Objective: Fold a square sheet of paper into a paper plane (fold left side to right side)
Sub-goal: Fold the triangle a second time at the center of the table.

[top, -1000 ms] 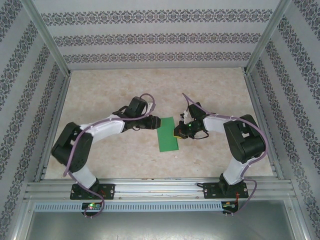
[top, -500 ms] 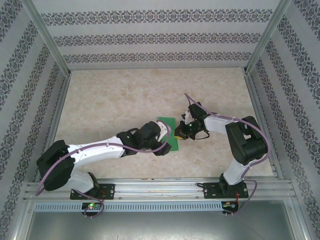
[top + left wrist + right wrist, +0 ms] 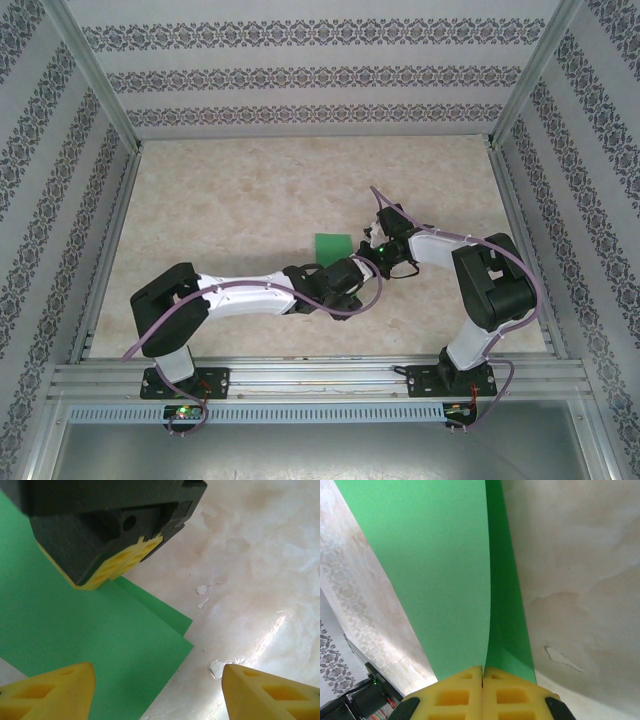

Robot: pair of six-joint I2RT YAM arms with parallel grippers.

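Note:
The square sheet of paper is bright green and lies doubled over on the marble table; its far part shows past my left arm. In the left wrist view the paper shows two layers with offset corners. My left gripper hangs open above the paper's corner, one fingertip over the paper and the other over bare table. My right gripper is shut on the edge of the paper, where the upper layer lifts off the lower one. From above, the left gripper sits right by the right gripper.
Patterned walls and aluminium posts box in the table on three sides. A metal rail runs along the near edge by the arm bases. My left arm stretches low across the near middle. Small chips mark the tabletop.
My left arm has swung from the paper's left side across it to the right, covering its near part. The right gripper has stayed shut on the paper's edge.

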